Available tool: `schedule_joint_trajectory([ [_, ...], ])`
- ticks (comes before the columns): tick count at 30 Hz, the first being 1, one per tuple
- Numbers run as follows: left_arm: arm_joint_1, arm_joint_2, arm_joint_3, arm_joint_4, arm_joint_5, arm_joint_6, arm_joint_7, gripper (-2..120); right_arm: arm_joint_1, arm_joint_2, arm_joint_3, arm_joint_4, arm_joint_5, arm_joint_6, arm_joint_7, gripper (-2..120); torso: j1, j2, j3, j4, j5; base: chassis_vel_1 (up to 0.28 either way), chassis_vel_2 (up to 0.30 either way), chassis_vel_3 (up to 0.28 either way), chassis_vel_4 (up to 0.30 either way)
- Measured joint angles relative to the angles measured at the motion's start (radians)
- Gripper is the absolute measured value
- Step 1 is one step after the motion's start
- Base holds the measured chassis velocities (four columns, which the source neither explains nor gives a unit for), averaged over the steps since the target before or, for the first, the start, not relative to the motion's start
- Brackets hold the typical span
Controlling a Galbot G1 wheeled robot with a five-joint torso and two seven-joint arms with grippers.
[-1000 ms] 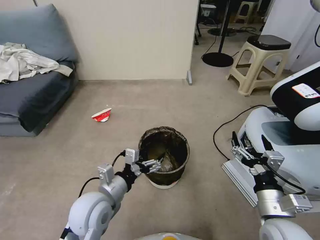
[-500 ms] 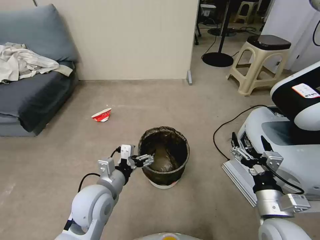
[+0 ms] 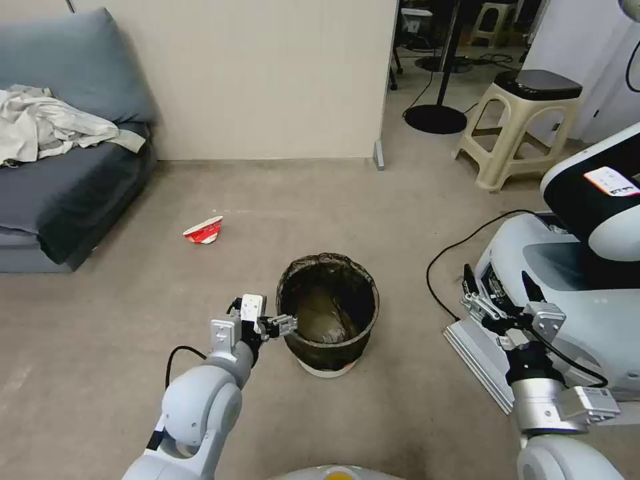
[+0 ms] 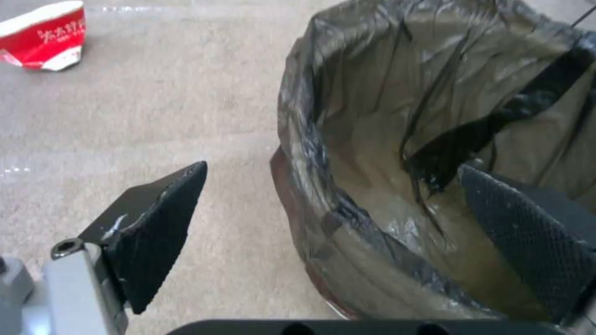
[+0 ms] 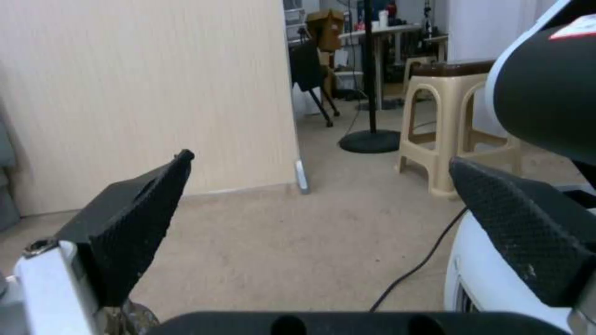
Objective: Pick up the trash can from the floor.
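Item: small round white plastic trash can (image 3: 328, 320), lined with a dark brownish-black bag folded over its rim, standing upright on the plain beige-grey floor (image 3: 400, 413) before us. We judge it light, thin-walled and apt to flex; the bag film looks slippery.

Hold: the rim. Our left tool (image 4: 335, 218) stands open astride the near rim, one finger inside, one outside, not yet closed.

Our right tool (image 3: 497, 303) hangs open, well apart, at our right.

Nearby: crushed red-and-white paper cup (image 3: 203, 230).
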Motion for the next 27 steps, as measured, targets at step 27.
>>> schedule_joint_trajectory([
  [27,-0.101,-0.044,0.052,0.145,-0.006,-0.004,-0.074,100,-0.011,-0.028,0.003,-0.008,0.004,0.001,0.001,100,0.0,0.0,0.0,0.0,0.0001,0.0,0.0,0.0,0.0],
])
